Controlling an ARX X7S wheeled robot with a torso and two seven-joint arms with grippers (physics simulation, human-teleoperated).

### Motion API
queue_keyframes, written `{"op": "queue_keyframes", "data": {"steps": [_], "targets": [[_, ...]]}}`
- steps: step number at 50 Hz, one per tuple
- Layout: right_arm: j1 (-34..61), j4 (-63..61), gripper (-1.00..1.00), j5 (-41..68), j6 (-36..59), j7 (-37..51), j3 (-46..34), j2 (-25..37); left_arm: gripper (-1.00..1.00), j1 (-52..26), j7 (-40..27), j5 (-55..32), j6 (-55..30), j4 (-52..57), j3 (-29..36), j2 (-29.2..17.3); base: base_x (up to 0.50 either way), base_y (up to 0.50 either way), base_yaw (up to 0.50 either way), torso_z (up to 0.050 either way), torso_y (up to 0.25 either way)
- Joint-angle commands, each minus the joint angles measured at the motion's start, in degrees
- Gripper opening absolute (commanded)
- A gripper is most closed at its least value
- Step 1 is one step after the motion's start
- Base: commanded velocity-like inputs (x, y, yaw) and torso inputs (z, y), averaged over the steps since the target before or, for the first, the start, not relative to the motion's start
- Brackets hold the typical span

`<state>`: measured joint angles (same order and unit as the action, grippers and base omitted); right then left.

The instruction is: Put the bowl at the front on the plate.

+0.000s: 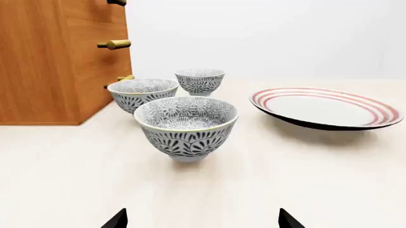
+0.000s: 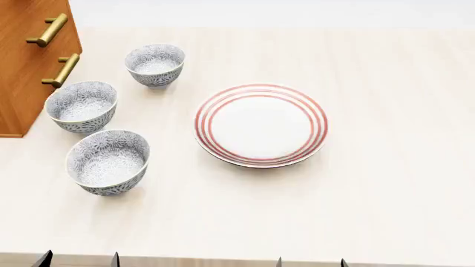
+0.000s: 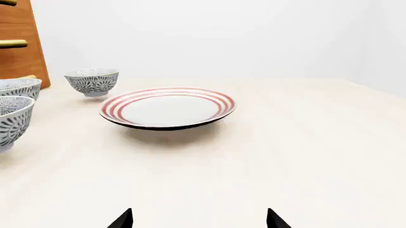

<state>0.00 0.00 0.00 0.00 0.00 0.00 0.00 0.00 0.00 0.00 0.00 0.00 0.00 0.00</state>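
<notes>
Spread left fingers (image 1: 120,219) face the bowl (image 1: 186,124), apart.

Pale wood table (image 2: 386,211), brown cabinet (image 2: 22,72) w/ brass handles, white wall (image 3: 222,38).

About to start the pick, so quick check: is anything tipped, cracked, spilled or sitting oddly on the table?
Nothing stands out. The front bowl and the two bowls behind it stand upright, empty and apart beside the wooden cabinet. The plate lies flat and bare. Both grippers, left and right, are open and holding nothing.
</notes>
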Motion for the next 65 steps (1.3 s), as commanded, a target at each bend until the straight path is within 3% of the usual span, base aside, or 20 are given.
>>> {"op": "queue_keyframes", "data": {"steps": [1,5,21,25,28,34,45,50,52,53,54,58,59,61,65], "targets": [[-0.1,0.0,1.0,0.9,-0.1,1.1,-1.1,0.9,1.0,0.1,-1.0,-0.9,-0.3,0.4,1.0,-0.9,0.0,0.0,0.0,0.0,0.0],[0.8,0.4,1.0,0.3,2.6,3.1,-2.4,1.7,1.0,0.9,-2.4,-0.5,3.8,-1.8,2.5,-1.8,0.0,0.0,0.0,0.0,0.0],[1.8,2.3,1.0,2.3,2.6,5.7,-4.0,3.4,1.0,-0.1,-5.6,-0.4,2.8,-1.9,5.1,-3.7,0.0,0.0,0.0,0.0,0.0],[2.9,3.3,1.0,2.6,2.3,6.8,-4.0,3.3,1.0,-0.7,-5.7,0.1,4.4,-5.4,6.1,-4.1,0.0,0.0,0.0,0.0,0.0],[2.9,2.5,1.0,8.9,3.2,6.2,-0.8,2.6,1.0,-1.4,-6.7,2.4,2.5,-7.6,7.4,-4.7,0.0,0.0,0.0,0.0,0.0],[1.9,0.0,1.0,7.9,5.4,6.9,-2.8,4.0,1.0,-1.6,-7.6,2.8,4.3,-9.3,8.2,-4.9,0.0,0.0,0.0,0.0,0.0],[-3.2,-24.0,1.0,12.9,17.6,9.8,-1.4,7.2,1.0,-1.3,-6.7,2.7,-0.7,-0.5,10.3,-5.9,0.0,0.0,0.0,0.0,0.0],[0.5,-36.2,1.0,14.4,32.3,12.8,-1.8,9.7,1.0,-2.3,-4.6,0.7,-3.2,3.2,10.5,-7.0,0.0,0.0,0.0,0.0,0.0],[3.3,-41.4,1.0,15.4,38.0,13.8,-1.6,10.7,1.0,-3.5,-4.6,3.8,-20.4,20.4,12.9,-6.8,0.0,0.0,0.0,0.0,0.0],[4.2,-42.5,1.0,15.4,39.8,14.4,-1.7,10.9,1.0,-3.5,-5.0,4.4,-22.5,24.1,13.2,-7.0,0.0,0.0,0.0,0.0,0.0],[6.1,-43.9,1.0,15.6,42.8,14.9,-2.0,11.4,1.0,-5.3,-2.9,1.0,-30.9,30.0,11.9,-6.1,0.0,0.0,0.0,0.0,0.0],[10.4,-46.2,1.0,17.7,49.4,15.8,-1.0,11.5,1.0,-6.7,-2.9,0.6,-35.2,33.0,11.5,-6.3,0.0,0.0,0.0,0.0,0.0],[13.2,-47.2,1.0,19.0,53.0,16.1,-0.5,11.5,1.0,-9.9,-2.7,0.8,-41.3,36.5,11.7,-6.2,0.0,0.0,0.0,0.0,0.0],[16.2,-48.2,1.0,20.2,56.7,16.6,0.0,11.4,1.0,-10.7,-2.4,0.2,-42.7,37.4,11.5,-6.0,0.0,0.0,0.0,0.0,0.0],[21.1,-50.1,1.0,21.3,62.2,17.4,-0.5,12.0,1.0,-17.9,-1.3,-1.1,-54.5,42.1,11.4,-5.2,0.0,0.0,0.0,0.0,0.0]]}}
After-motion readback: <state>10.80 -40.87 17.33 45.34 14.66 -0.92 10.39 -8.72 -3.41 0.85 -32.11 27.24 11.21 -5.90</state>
